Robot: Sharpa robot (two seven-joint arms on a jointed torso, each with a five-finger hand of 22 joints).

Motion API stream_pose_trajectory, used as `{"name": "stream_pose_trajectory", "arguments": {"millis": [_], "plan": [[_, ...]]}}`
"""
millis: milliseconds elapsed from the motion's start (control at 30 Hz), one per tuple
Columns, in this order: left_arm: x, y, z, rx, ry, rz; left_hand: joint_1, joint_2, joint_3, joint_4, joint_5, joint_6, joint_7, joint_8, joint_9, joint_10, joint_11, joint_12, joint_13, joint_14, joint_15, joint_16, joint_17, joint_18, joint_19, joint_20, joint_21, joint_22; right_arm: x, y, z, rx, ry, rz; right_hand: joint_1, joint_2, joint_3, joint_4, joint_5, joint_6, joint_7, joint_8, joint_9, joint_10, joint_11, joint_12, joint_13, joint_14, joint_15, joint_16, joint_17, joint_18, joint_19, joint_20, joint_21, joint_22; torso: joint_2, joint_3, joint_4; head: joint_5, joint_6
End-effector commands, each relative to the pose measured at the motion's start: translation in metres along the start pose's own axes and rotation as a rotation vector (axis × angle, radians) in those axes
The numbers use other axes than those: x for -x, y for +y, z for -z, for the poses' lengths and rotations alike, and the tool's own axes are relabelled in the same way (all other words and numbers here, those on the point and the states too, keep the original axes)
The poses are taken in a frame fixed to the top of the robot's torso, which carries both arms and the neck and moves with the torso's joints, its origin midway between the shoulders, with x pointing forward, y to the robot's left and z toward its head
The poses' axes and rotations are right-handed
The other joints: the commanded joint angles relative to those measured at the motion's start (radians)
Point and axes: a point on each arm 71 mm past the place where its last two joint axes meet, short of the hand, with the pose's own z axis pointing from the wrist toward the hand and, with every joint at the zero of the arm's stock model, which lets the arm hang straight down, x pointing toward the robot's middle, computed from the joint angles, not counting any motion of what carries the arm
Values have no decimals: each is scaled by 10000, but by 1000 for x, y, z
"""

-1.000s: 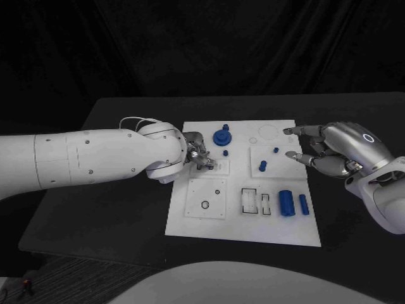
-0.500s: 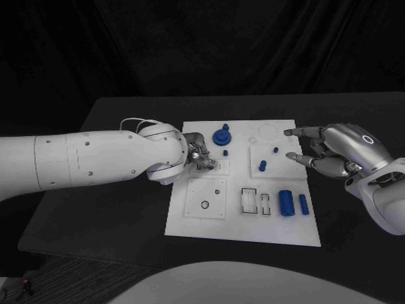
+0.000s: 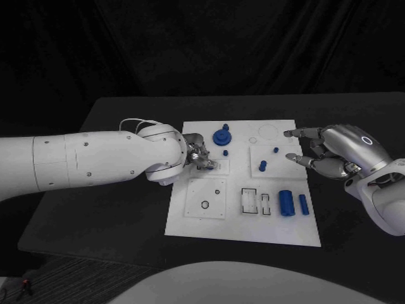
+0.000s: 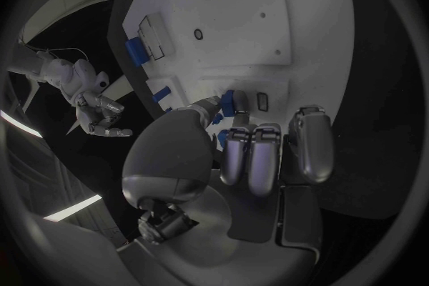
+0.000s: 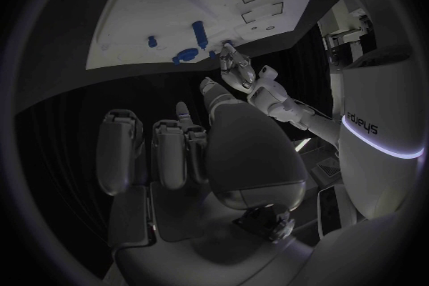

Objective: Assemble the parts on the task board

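Note:
The white task board (image 3: 243, 225) lies in the middle of the black table. My left hand (image 3: 197, 155) is over the small oblong plate at the board's left and pinches a small blue part (image 4: 234, 101) between thumb and fingertips, right beside a small rectangular slot (image 4: 262, 100). My right hand (image 3: 335, 152) hovers at the board's right edge with its fingers apart and nothing in them. Near it on the board are a short blue peg (image 3: 262, 166) and a tiny blue piece (image 3: 276, 150).
A blue stepped round part (image 3: 223, 136) stands at the board's far edge. A thick blue cylinder (image 3: 285, 202) and a thinner one (image 3: 304, 203) lie at the board's right front, beside rectangular recesses (image 3: 249, 199). Bare black table (image 3: 120, 209) surrounds the board.

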Motion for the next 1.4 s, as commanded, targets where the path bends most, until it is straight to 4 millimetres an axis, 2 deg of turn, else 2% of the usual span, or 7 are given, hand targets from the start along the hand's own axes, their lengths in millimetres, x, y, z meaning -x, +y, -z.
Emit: {"name": "stream_pose_trajectory", "arguments": {"millis": [33,400,800,933,1033,1200,1400], "plan": [[-9,4,-1,292,550,-217,-357,-35,-262,323,-468,0,95,-113,-94,1040,2,29,2627,1056,-19,27,2629,-162,-3,21,-86,1233,-1,-1,1,-180,45,24,139,-4,20,-89,67,-77,31,-55,-13,1023,71,54,2634,834,97,-39,1408,-134,336,74,40,2091,5,-1,-3,6,-2],[-6,6,-2,319,294,-570,-2060,323,-1887,696,-1437,-44,198,-370,-368,964,103,-46,2553,1056,78,27,2629,-149,-4,127,-203,1292,-4,-2,2,-220,120,8,253,-9,138,-209,491,-61,47,-80,-22,1023,91,54,2634,830,119,-35,1386,-129,326,111,47,2088,4,2,-7,16,-2],[-4,7,-2,8,138,-522,-1716,1035,-2215,678,2315,-182,178,-366,-325,941,90,-68,2534,1056,72,27,2629,-136,-26,126,-324,1375,-4,-3,3,-241,127,9,265,-5,162,-223,560,-43,47,-80,-21,1023,92,54,2634,830,121,-27,1392,-130,326,115,51,2088,5,2,-7,30,-2],[-3,7,-3,-34,129,-521,-1464,1023,-2081,660,2800,-159,159,-341,-317,941,75,-66,2535,1056,65,27,2629,-133,-31,121,-350,1390,-4,-3,3,-247,128,11,265,-5,162,-223,560,-43,47,-80,-21,1023,92,54,2634,830,121,-27,1392,-130,326,115,51,2088,3,2,-7,33,-2],[-2,8,-3,-11,86,-491,-1373,926,-2082,664,2556,-70,140,-287,-300,956,60,-52,2549,1056,53,27,2629,-139,-11,113,-334,1414,-4,-3,3,-256,129,15,265,-5,162,-223,560,-43,47,-80,-21,1023,92,54,2634,830,121,-27,1392,-130,326,115,51,2088,2,2,-7,38,-2],[0,11,-2,-52,-181,-292,-1294,765,-2388,669,459,120,92,-113,-215,987,18,-24,2576,1056,12,27,2629,-151,46,76,-318,1483,-4,-4,4,-280,124,24,268,3,174,-226,587,10,45,-74,-16,1023,91,54,2634,830,121,-27,1389,-133,332,116,70,2094,3,1,-8,22,-2],[10,9,3,-544,-668,79,-1164,574,-2745,644,-296,181,54,61,-102,1047,-16,36,2634,1056,-18,27,2629,-182,152,47,-217,1567,-3,-6,5,-335,90,48,247,17,182,-210,609,31,44,-70,-14,1023,91,54,2634,831,120,-20,1396,-131,328,117,60,2090,3,1,-8,9,-2]]}}
